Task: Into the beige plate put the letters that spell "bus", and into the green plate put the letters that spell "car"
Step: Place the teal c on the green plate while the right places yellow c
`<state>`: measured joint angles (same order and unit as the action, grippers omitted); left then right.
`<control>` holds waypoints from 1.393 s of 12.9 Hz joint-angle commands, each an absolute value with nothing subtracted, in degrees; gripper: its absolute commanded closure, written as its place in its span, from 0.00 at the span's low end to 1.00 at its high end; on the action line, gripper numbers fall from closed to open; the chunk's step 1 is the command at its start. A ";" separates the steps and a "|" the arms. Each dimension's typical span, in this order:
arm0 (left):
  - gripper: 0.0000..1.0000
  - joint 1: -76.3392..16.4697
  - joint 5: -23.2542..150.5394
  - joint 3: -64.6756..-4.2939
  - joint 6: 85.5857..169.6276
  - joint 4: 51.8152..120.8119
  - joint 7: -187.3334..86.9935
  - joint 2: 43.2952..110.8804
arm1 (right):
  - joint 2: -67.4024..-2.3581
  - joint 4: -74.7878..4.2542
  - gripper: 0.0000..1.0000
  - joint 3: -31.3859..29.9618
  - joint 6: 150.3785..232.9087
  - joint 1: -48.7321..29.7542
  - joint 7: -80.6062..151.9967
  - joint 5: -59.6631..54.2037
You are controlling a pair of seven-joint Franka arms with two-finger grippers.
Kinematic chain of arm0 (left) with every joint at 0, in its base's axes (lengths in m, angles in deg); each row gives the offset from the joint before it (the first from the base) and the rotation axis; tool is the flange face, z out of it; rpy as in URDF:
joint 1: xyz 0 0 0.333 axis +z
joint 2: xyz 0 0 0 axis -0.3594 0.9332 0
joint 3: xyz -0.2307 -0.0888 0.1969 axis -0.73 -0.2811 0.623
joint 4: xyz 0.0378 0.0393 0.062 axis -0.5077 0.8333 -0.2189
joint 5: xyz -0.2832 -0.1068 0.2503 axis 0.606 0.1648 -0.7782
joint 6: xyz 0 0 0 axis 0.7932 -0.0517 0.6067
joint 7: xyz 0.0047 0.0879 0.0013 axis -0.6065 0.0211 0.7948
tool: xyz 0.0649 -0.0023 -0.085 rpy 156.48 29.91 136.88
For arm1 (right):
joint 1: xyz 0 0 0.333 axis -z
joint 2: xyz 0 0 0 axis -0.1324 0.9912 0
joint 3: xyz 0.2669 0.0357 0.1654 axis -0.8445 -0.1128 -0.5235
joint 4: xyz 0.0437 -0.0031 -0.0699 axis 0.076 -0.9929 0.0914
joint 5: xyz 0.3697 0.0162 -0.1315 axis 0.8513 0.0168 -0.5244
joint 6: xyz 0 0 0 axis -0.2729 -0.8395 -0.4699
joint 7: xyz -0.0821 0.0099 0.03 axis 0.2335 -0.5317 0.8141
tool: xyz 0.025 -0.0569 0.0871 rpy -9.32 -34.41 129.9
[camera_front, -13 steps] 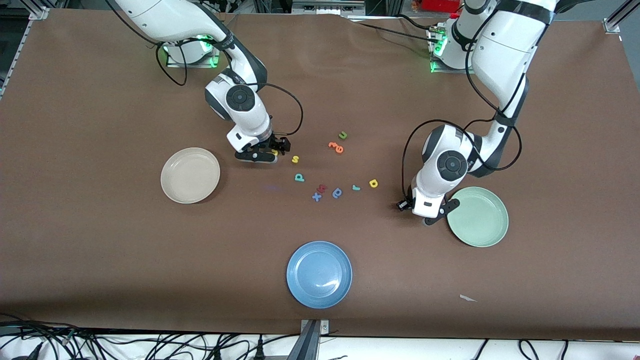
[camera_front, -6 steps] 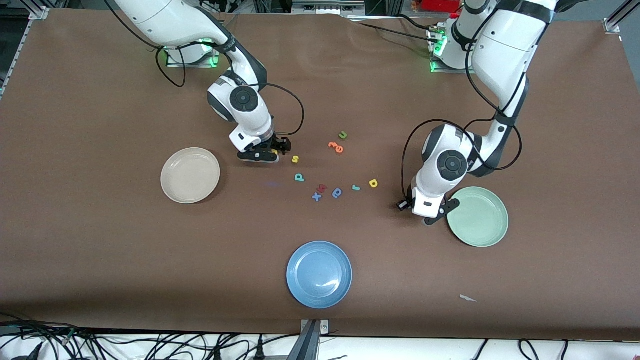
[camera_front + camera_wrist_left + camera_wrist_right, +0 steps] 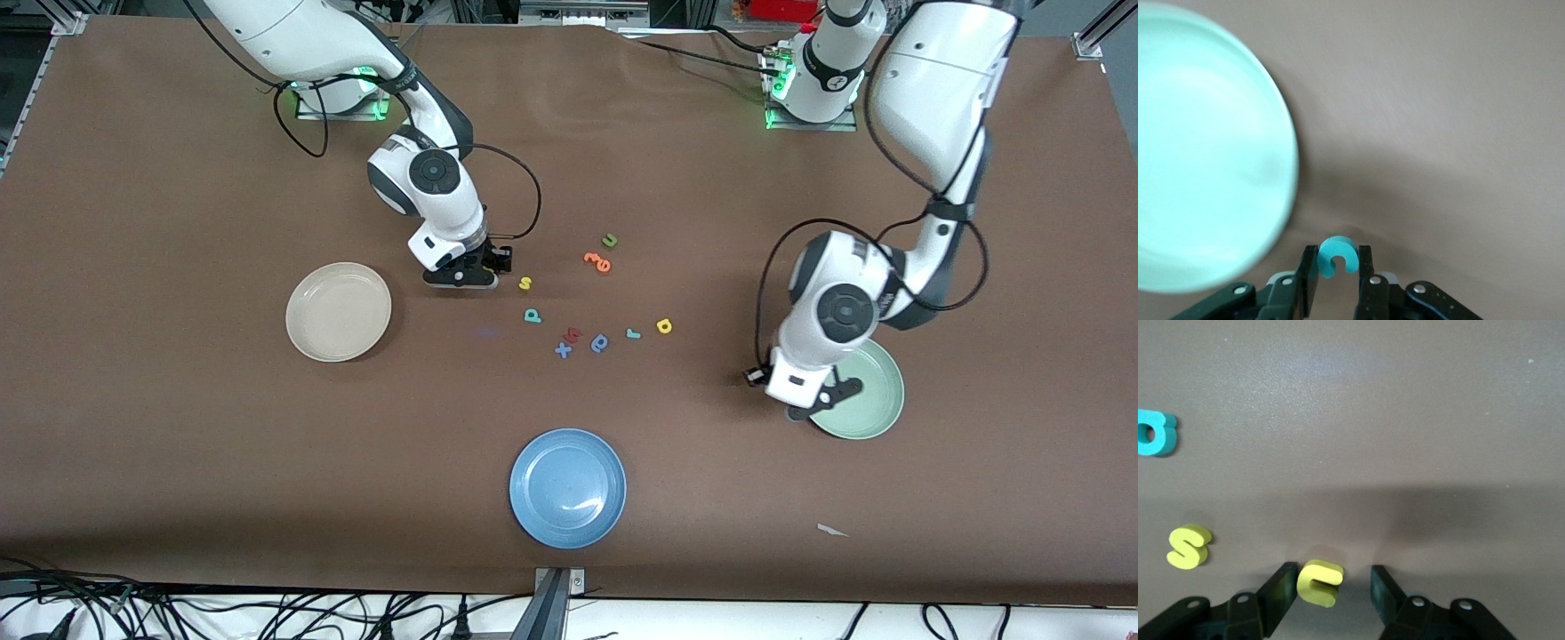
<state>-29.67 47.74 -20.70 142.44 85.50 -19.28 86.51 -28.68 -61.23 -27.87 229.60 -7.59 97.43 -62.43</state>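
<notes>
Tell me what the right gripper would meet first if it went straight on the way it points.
Probably the table: the right gripper points down, its open fingers either side of the yellow "u", so the fingertips would touch down first. Their height is unclear.

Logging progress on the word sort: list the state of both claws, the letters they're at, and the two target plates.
left claw: shut on teal "c", beside green plate.
right claw: open, straddling yellow "u".
yellow "u": lying flat, ungripped.
green plate: no letters in it.
beige plate: no letters in it.
</notes>
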 commanded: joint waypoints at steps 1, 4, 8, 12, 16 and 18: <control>0.78 -24.77 46.39 -21.08 138.95 86.09 -34.67 84.52 | -28.37 -61.93 0.61 -27.08 230.36 -8.12 98.91 -64.79; 0.35 -20.72 44.30 -21.08 138.85 86.18 -50.07 84.51 | -28.37 -61.84 0.81 -26.99 230.36 -8.12 98.91 -64.80; 0.00 -23.77 45.33 -21.78 138.85 84.78 -42.89 84.69 | -31.08 -61.67 0.81 -26.47 229.66 -8.04 97.60 -64.89; 0.00 -32.12 46.47 -22.31 139.29 84.78 -26.86 86.44 | -36.36 -61.31 0.81 -25.32 223.16 -6.11 89.88 -64.27; 0.00 -36.95 60.09 -22.31 139.38 85.21 -21.57 86.53 | -40.58 -61.57 0.81 -25.32 218.33 -1.02 79.00 -63.92; 0.00 -39.94 60.10 -22.31 141.82 85.74 -16.30 87.23 | -41.99 -61.58 0.81 -25.41 215.87 2.49 71.70 -63.83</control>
<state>-37.34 58.64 -22.85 139.98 85.43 -20.41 86.78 -39.60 -60.65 -24.79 217.99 -0.84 77.88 -63.83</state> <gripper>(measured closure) 0.000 0.727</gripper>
